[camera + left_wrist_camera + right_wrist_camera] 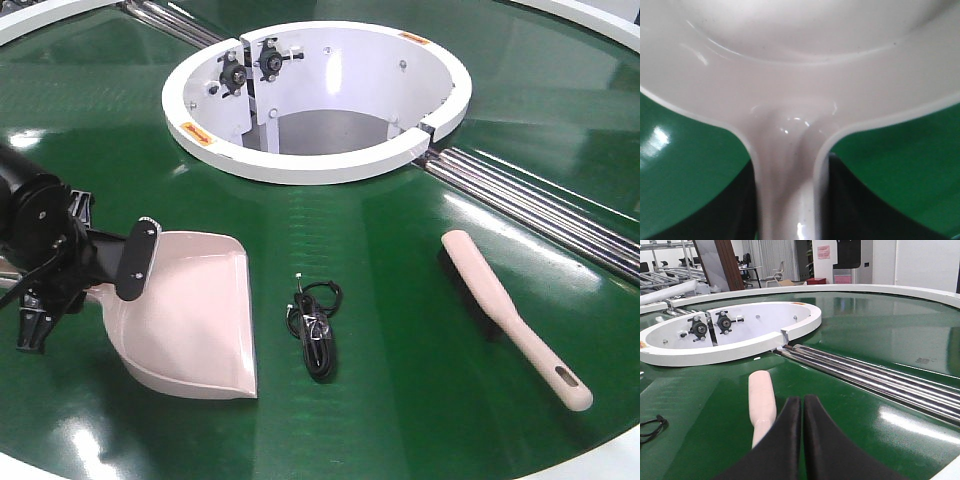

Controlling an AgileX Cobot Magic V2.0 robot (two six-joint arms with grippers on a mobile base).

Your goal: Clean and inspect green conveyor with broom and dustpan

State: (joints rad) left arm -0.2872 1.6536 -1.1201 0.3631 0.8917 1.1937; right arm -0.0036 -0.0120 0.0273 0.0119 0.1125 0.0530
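Green conveyor (400,300): dustpan (195,315), handle pinched in left claw (787,200); broom (505,305) lying well apart; right claw (802,410) pressed together, empty, held back from broom.

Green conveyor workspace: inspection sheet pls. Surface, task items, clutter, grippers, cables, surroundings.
Surface: green conveyor glossy with glare patches; no dust discernible.
Job's things: dustpan flat on the belt, left; broom lying free, right, beside the roller rails.
Clutter: black cable bundle on the belt between them.
Grippers: left gripper apparently closed on the dustpan handle; right gripper shut, empty, held back from the broom.
Cables: only that bundle.
Surroundings: white ring opening behind; chair beyond the rim.
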